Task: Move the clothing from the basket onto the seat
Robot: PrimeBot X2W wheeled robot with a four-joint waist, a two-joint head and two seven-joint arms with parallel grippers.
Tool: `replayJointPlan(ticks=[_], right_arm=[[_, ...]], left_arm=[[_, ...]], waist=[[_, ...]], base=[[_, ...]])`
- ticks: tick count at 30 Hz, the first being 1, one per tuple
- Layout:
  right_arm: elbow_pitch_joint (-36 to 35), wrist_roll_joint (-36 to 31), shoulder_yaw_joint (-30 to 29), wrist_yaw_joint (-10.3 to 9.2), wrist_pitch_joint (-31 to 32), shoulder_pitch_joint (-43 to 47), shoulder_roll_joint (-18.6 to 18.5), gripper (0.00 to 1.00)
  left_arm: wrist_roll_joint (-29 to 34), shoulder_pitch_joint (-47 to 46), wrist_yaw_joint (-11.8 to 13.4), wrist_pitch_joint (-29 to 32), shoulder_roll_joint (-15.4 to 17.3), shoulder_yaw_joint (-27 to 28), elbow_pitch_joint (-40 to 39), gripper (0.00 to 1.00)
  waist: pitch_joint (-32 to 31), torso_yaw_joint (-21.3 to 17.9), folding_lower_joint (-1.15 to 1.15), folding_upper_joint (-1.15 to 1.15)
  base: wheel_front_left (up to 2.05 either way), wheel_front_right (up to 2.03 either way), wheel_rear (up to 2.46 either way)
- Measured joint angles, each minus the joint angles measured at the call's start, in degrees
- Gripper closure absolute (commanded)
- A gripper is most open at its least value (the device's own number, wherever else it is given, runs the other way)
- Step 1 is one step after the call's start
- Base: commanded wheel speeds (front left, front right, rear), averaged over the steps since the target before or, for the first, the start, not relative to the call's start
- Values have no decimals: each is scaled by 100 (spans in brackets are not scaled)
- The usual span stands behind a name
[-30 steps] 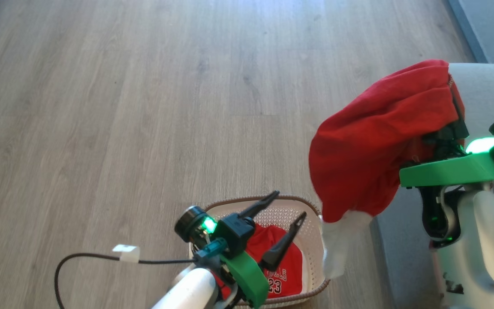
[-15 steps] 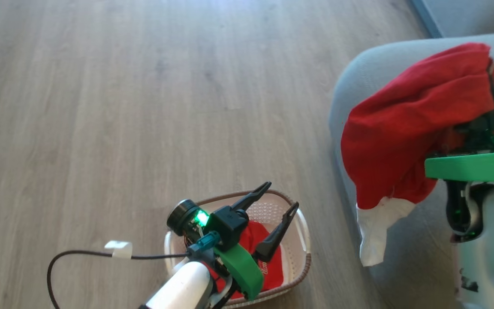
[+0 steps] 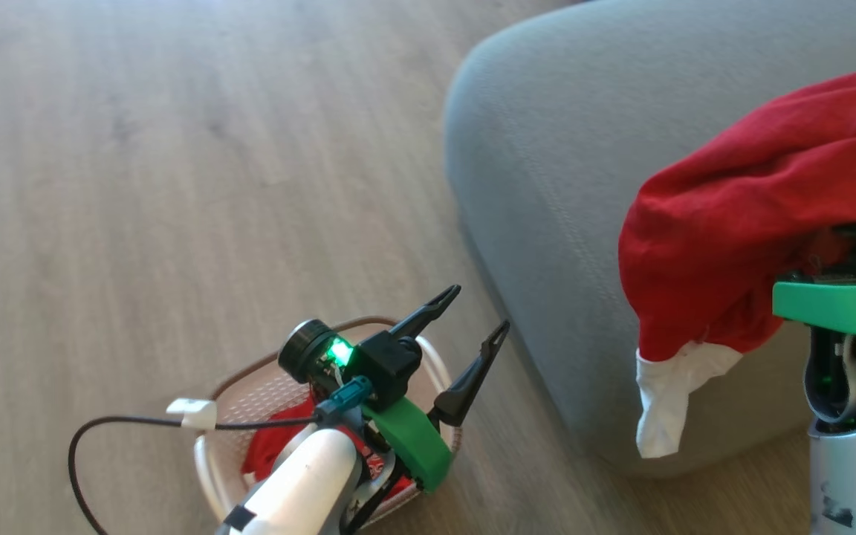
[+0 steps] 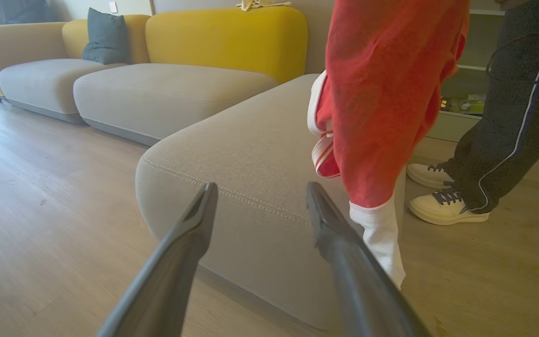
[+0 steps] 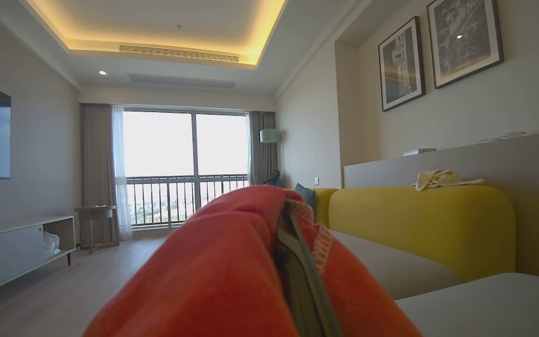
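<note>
My right gripper [image 5: 290, 220] is shut on the clothing, a red garment [image 3: 733, 238] with white trim [image 3: 663, 405]; the cloth drapes over its fingers and hides them in the head view. The garment hangs in the air at the near edge of the grey seat [image 3: 562, 171], its white end below the cushion top [image 4: 251, 150]. My left gripper [image 3: 481, 307] is open and holds nothing, above the far rim of the cream basket [image 3: 229, 386], fingertips towards the seat. More red clothing [image 3: 268, 449] lies in the basket, partly hidden by my left arm.
A person's dark trouser legs [image 4: 508, 117] and pale shoes [image 4: 447, 213] stand beside the seat's far end. Yellow sofa backs [image 4: 225, 37] and more grey cushions [image 4: 157, 93] lie beyond. A black cable [image 3: 101, 431] loops over the wooden floor [image 3: 175, 186] left of the basket.
The head view has swung right, bringing much more of the seat into the picture. My right gripper still carries the red garment. My left gripper's fingertips now reach past the basket's rim.
</note>
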Motion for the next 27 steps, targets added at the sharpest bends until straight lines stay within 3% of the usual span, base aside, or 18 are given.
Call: replayJointPlan(ticks=[15,20,27], right_arm=[[-96,214,-769,0,0,326,26,100],[-67,208,-861,0,0,326,65,100],[101,-44,-1675,0,0,216,79,100]], left_arm=[[62,-147,-1,0,-1,-18,55,0],[65,-192,-1,0,0,-94,107,0],[64,-192,-1,0,1,-299,113,0]], waist=[[344,-1022,0,0],[408,-1123,0,0],[477,-998,0,0]], base=[[0,0,0],[0,0,0],[0,0,0]])
